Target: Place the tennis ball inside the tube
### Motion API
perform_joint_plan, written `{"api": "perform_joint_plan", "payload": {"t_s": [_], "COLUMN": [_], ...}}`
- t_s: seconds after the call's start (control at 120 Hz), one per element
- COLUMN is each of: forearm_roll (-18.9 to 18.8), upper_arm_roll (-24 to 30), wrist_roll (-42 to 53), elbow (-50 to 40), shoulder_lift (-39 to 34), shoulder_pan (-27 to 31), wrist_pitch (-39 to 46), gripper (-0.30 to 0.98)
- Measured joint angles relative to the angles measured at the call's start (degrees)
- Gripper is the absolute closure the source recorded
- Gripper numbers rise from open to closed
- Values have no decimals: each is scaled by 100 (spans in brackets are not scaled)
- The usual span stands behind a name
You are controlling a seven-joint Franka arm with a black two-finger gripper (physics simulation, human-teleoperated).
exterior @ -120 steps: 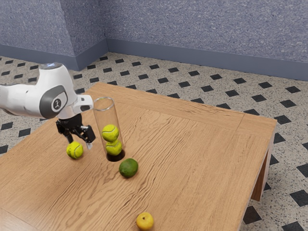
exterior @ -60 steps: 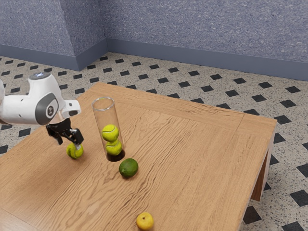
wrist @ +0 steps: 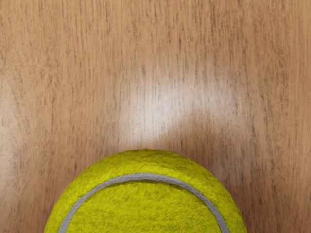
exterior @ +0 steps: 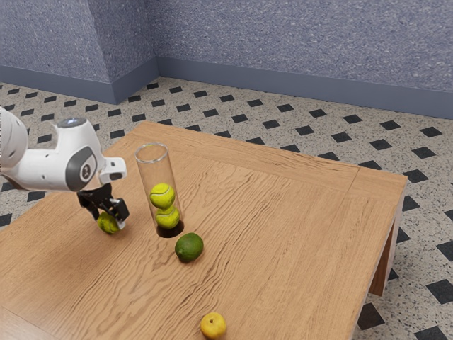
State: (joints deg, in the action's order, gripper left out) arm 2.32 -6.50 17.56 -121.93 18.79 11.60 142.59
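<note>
My gripper (exterior: 107, 220) is low over the loose tennis ball (exterior: 107, 224) in the exterior view, its fingers standing apart with the ball between them. The near finger hides part of the ball's side. In the wrist view the tennis ball (wrist: 146, 199) lies close under the hand, grey seam facing up. The clear tube (exterior: 156, 170) stands upright on its dark base, toward the exterior view's right of the gripper. Inside it, a lower ball (exterior: 167, 217) carries an upper ball (exterior: 162, 195).
A dark green lime (exterior: 189, 247) rests on the wooden table (exterior: 283, 234) close to the tube's base. Farther along, near the exterior view's lower edge, sits a small yellow-orange fruit (exterior: 213, 326).
My hand first moved toward the exterior view's left, then came down and slightly back right, around the loose ball. The tube and both fruits have stayed put.
</note>
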Motion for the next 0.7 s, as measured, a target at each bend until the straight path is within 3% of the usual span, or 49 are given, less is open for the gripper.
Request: {"api": "perform_joint_plan", "payload": {"t_s": [0.108,0.308,0.475,0.7], "forearm_roll": [15,54,126,117], "upper_arm_roll": [-1,-7,-10,-7], "wrist_roll": [35,86,95,57], "elbow": [84,139,139,67], "shoulder_lift": [102,181,187,-243], "shoulder_pan": [0,0,0,-25], "wrist_pitch": [4,10,13,-231], "gripper": [2,20,25,34]}}
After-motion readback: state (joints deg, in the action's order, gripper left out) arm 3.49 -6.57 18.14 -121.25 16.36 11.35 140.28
